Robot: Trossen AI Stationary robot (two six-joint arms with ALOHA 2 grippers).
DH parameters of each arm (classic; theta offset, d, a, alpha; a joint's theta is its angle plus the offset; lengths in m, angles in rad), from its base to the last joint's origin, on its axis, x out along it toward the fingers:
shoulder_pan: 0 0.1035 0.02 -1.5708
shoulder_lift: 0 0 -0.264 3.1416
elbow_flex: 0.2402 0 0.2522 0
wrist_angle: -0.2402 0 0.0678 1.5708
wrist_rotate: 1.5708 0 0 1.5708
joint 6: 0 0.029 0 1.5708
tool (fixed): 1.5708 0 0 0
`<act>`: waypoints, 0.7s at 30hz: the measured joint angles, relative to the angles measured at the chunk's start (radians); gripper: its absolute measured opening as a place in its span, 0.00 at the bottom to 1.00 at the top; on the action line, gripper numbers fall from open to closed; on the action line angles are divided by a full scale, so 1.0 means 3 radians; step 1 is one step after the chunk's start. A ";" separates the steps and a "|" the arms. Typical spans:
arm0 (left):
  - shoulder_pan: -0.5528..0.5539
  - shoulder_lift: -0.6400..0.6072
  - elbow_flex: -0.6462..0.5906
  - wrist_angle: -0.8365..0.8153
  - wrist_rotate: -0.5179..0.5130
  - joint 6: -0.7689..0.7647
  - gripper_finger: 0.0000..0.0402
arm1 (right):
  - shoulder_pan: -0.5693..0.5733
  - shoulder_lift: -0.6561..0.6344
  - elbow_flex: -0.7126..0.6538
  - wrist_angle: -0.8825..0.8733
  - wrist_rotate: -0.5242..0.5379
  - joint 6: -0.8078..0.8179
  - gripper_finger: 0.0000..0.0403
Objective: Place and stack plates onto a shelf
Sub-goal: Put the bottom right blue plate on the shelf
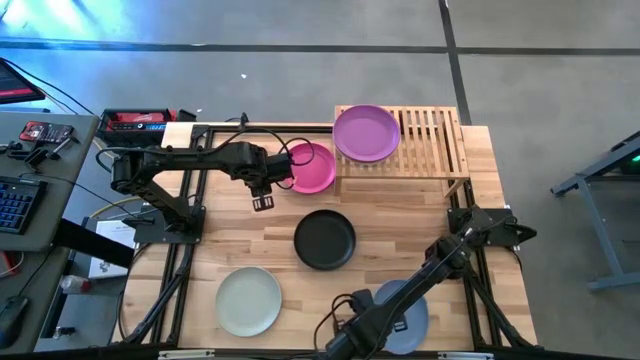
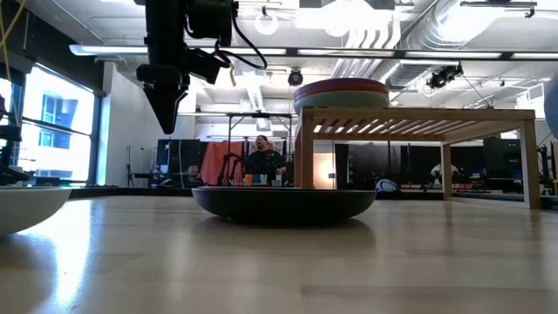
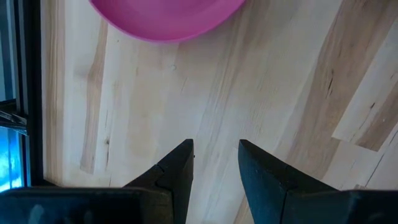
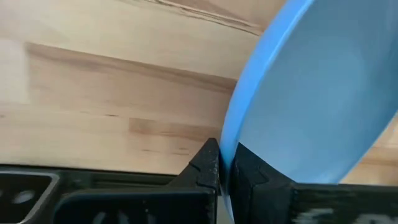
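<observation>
The bamboo shelf (image 1: 430, 140) stands at the table's far right. A purple plate (image 1: 366, 133) tops a small stack (image 2: 342, 92) on its left half. A magenta plate (image 1: 310, 168) lies on the table just left of the shelf, a black plate (image 1: 324, 240) at the table's middle, and a pale greenish-white plate (image 1: 248, 300) near the front edge. My left gripper (image 1: 262, 203) hangs open over bare wood, fingers pointing down, on the near side of the magenta plate (image 3: 168, 15). My right gripper (image 4: 222, 163) at the near edge is shut on the blue plate (image 1: 405, 312). My right gripper pinches the blue plate's rim (image 4: 231, 146) between its two fingers, one finger on each face. The plate stands tilted against the tabletop, and its edge (image 2: 553, 105) shows raised above the table in the low view.
A side desk with a keyboard and tools (image 1: 30, 170) sits left of the table. Dark frame rails (image 1: 190, 240) run along the table's left and right sides. Bare wood lies between the black plate and the shelf. A person sits in the room beyond.
</observation>
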 joint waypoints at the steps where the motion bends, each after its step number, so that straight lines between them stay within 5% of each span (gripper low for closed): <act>1: 0.0001 0.0000 0.0000 0.0000 0.0000 0.0000 0.29 | 0.0000 -0.0001 0.0020 0.0005 0.0033 0.0029 0.00; 11: 0.0000 0.0000 0.0000 -0.0001 0.0000 0.0001 0.29 | -0.0035 -0.0253 0.0016 0.0001 0.0443 0.0245 0.00; 21: 0.0000 0.0000 0.0000 0.0000 0.0000 0.0001 0.29 | -0.0207 -0.0520 0.0015 0.0001 0.0994 -0.0170 0.00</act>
